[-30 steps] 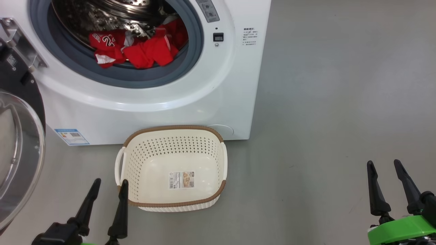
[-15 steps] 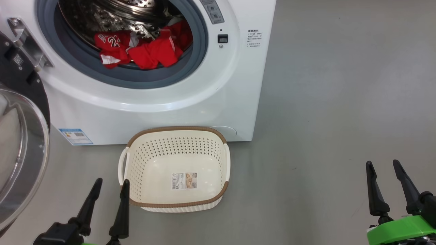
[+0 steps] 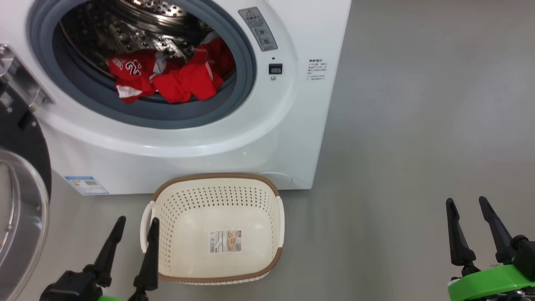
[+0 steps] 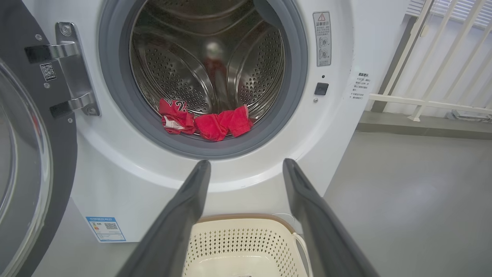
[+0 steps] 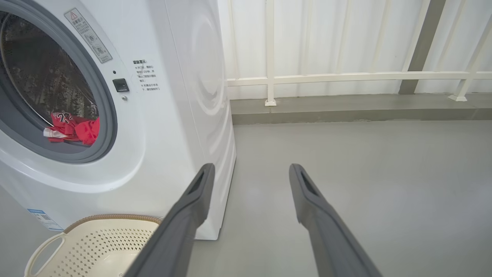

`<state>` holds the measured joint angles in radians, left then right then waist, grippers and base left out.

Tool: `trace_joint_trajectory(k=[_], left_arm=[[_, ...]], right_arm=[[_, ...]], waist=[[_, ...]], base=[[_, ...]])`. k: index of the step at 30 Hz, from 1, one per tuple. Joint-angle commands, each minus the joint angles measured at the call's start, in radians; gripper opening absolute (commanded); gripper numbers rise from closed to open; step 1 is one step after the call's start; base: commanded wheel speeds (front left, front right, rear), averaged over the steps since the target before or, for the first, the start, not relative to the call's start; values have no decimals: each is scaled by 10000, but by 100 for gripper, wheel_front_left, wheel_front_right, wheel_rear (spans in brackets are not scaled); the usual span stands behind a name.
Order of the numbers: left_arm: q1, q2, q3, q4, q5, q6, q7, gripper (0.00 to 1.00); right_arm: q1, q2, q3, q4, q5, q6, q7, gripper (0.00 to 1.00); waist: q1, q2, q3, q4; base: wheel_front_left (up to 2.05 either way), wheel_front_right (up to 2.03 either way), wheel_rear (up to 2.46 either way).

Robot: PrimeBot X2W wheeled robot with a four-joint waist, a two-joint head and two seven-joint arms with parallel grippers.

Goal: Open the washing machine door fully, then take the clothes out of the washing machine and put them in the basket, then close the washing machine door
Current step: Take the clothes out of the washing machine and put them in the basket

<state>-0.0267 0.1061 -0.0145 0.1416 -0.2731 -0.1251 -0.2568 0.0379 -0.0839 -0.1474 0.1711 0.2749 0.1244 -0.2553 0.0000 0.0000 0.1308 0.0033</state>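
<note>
The white washing machine [image 3: 267, 138] [image 4: 338, 130] [image 5: 180, 115] has its round black door [image 3: 19, 200] [image 4: 27, 161] swung wide open to the left. Red clothes [image 3: 167, 77] [image 4: 205, 123] [image 5: 75, 129] lie at the front of the steel drum, over the grey gasket. On the floor right in front of the machine stands the cream basket [image 3: 217, 228] [image 4: 246, 246] [image 5: 100, 246], with just a paper label inside. My left gripper [image 3: 136, 221] [image 4: 246, 165] is open, low beside the basket's left handle. My right gripper [image 3: 466, 202] [image 5: 250, 167] is open, far right over bare floor.
Grey floor [image 3: 418, 125] stretches to the right of the machine. A white railing [image 5: 346, 77] and a low ledge run behind it. A blue label [image 3: 85, 185] marks the machine's lower left front.
I have rolled forward, so machine and basket sit lower in the picture. Both grippers stay open.
</note>
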Motion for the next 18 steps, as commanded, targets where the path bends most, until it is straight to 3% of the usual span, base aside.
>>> trace_joint_trajectory(k=[1, 8, 18], left_arm=[[-396, 185, 312, -244, -20, -56, -49, 100], [-437, 132, 379, -51, 172, -56, -49, 100], [-494, 40, 395, -14, 190, -56, -49, 100]], right_arm=[[-266, -110, 239, -233, 19, 63, -65, 100], [-277, -113, 262, -227, 28, 63, -65, 100], [-318, -111, 243, -240, 25, 63, -65, 100]], waist=[[0, 0, 19, -2], [0, 0, 21, -17], [0, 0, 105, 34]], base=[[137, -137, 0], [83, -83, 0], [4, -4, 0]])
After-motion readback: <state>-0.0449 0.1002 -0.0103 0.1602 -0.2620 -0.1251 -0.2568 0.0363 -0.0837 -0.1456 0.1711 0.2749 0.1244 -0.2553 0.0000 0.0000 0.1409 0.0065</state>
